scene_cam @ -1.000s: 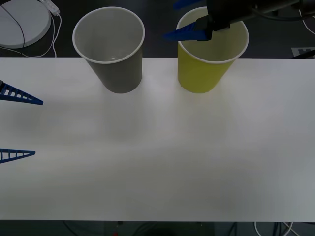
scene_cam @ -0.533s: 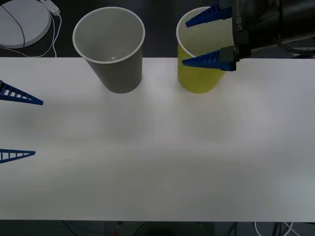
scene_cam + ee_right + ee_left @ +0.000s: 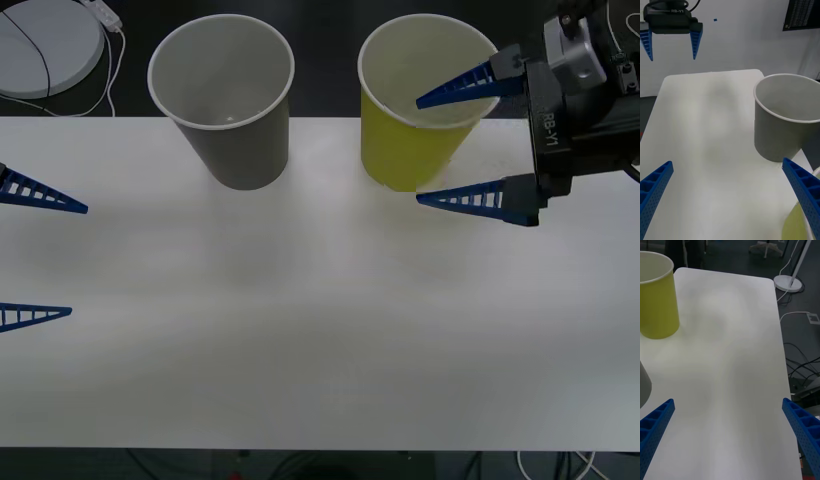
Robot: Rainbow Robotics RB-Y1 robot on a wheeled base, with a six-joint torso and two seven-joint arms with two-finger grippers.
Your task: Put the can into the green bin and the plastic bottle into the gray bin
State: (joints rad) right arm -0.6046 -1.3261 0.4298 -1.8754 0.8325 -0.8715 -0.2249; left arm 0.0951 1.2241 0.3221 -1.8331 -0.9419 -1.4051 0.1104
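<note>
Front view, right of frame: right gripper (image 3: 468, 145) wide open and empty beside yellow-green tapered paper cup (image 3: 420, 130) upper centre, gray paper cup (image 3: 225, 100) upper left, left gripper (image 3: 40, 255) open at left edge; likely a drop done, next drawing the right gripper back.

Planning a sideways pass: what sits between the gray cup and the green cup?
Nothing: in the front view, bare white table separates the gray cup from the green cup.

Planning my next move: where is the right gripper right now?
In the front view, the right gripper is open at the table's far right, beside the yellow-green tapered paper cup, which stands right of the gray paper cup.
</note>
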